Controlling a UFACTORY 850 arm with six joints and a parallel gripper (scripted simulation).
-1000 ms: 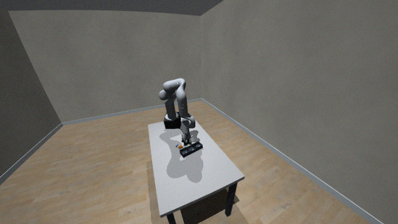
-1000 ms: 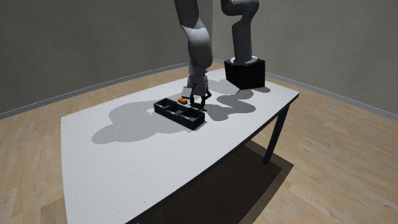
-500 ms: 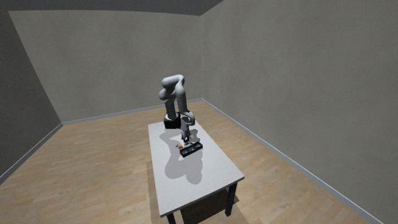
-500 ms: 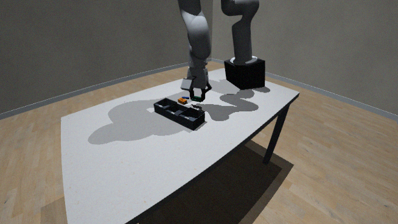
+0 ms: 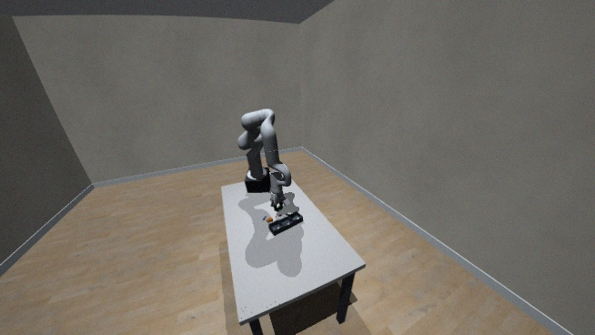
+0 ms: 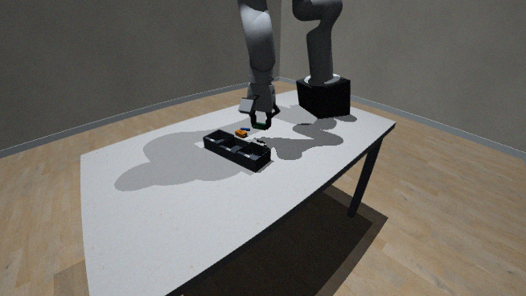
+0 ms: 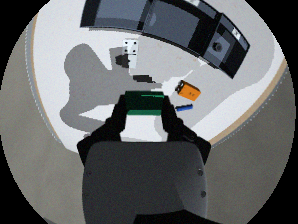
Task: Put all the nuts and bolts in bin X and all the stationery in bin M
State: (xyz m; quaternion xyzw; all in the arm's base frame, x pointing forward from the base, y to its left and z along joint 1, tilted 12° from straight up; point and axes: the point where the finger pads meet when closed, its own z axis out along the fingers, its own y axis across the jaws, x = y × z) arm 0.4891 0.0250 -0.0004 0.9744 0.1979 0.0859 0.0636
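My gripper (image 6: 260, 121) hangs a little above the table, behind the row of black bins (image 6: 236, 149). It is shut on a small green block (image 7: 145, 104), which also shows between the fingers in the exterior view (image 6: 261, 125). An orange block (image 6: 240, 133) and a small blue thing (image 6: 245, 129) lie on the table beside the bins, just below and left of the gripper. In the wrist view the orange block (image 7: 188, 88) and the blue thing (image 7: 184, 108) lie to the right of the fingers. The bins (image 7: 173, 16) lie beyond them; I cannot read their marks.
A small white piece with dots (image 7: 132, 47) and a small dark thing (image 7: 143, 79) lie on the table between the gripper and the bins. A small grey thing (image 7: 216, 48) sits in the right-hand bin. The arm's black base (image 6: 322, 96) stands at the table's far end.
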